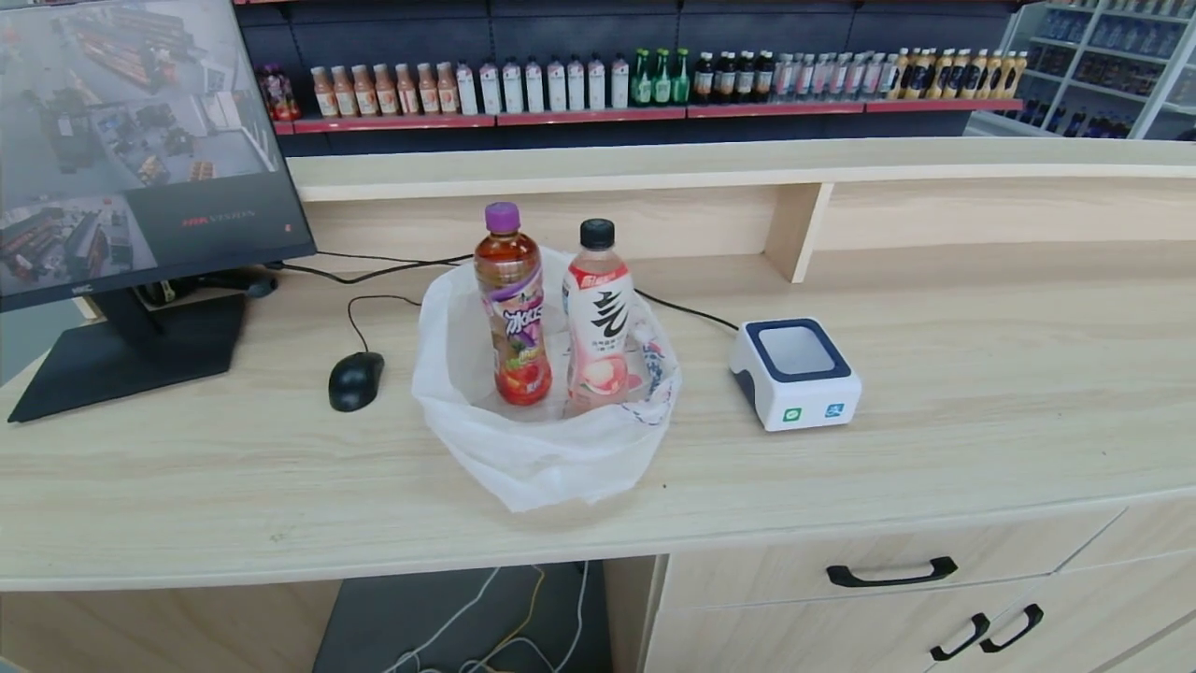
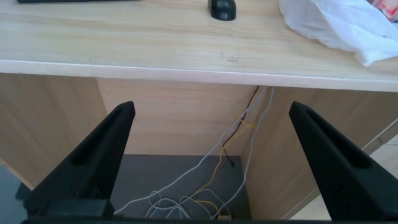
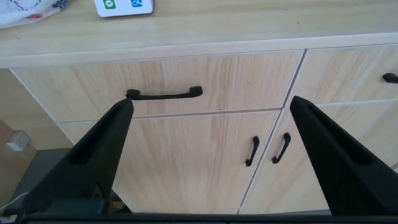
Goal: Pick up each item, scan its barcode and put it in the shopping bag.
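Standing in the white shopping bag (image 1: 547, 458): two bottles.
You are seeing a purple-capped bottle (image 1: 511, 308) beside a black-capped bottle (image 1: 599, 318); left gripper (image 2: 210, 109) and right gripper (image 3: 211, 102) are hanging open.

Facing drawer handle (image 3: 165, 94) and two door handles (image 3: 252, 151) under counter (image 3: 249, 31); scanner (image 3: 124, 6), bag (image 3: 28, 12) corner on it; right gripper (image 3: 211, 104) spread wide.

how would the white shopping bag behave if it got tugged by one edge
Probably floppy: the shopping bag is thin, crumpled film slumped open. The purple-capped bottle and black-capped bottle stand upright inside, so a tug would likely stretch the film first, then might tip those tall bottles.
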### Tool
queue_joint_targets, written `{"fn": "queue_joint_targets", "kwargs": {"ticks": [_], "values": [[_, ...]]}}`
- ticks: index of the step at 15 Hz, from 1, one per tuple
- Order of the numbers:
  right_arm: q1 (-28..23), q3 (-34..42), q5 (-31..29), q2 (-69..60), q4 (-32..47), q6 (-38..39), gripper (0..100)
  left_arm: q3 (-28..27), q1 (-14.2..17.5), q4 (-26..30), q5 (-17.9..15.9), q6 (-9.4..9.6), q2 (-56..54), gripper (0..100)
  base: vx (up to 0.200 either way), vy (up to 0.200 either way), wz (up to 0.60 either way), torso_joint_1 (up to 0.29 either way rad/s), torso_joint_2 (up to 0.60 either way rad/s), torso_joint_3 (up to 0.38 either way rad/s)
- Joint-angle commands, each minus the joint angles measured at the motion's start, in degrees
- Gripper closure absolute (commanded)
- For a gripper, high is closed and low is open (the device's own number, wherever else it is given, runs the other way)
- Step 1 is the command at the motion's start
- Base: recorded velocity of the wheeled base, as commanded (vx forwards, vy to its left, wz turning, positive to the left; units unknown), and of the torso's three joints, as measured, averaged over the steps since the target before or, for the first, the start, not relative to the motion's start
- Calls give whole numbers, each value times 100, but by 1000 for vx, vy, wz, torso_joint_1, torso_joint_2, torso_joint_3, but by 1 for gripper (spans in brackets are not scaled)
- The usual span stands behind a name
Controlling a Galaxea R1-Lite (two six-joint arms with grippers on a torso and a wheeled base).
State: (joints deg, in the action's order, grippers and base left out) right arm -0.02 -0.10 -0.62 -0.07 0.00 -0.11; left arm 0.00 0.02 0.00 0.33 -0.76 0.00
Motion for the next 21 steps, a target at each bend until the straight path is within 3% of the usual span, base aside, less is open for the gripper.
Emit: {"fn": "queue_joint_targets", "kwargs": {"ticks": [1, 3, 7, 21], "values": [[2, 1, 1, 7, 0, 2, 0, 0, 6, 0, 2, -4, 0, 0, -200, 0, 0, 2, 12, 2], [2, 1, 1, 7, 0, 2, 0, 0, 6, 0, 2, -4, 0, 0, -200, 0, 0, 10, 12, 2], [2, 1, 1, 7, 0, -7, 0, 0, 6, 0, 2, -12, 0, 0, 0, 0, 0, 0, 0, 0], [2, 1, 1, 7, 0, -24, 0, 0, 6, 0, 2, -39, 0, 0, 0, -200, 0, 4, 6, 3]]}}
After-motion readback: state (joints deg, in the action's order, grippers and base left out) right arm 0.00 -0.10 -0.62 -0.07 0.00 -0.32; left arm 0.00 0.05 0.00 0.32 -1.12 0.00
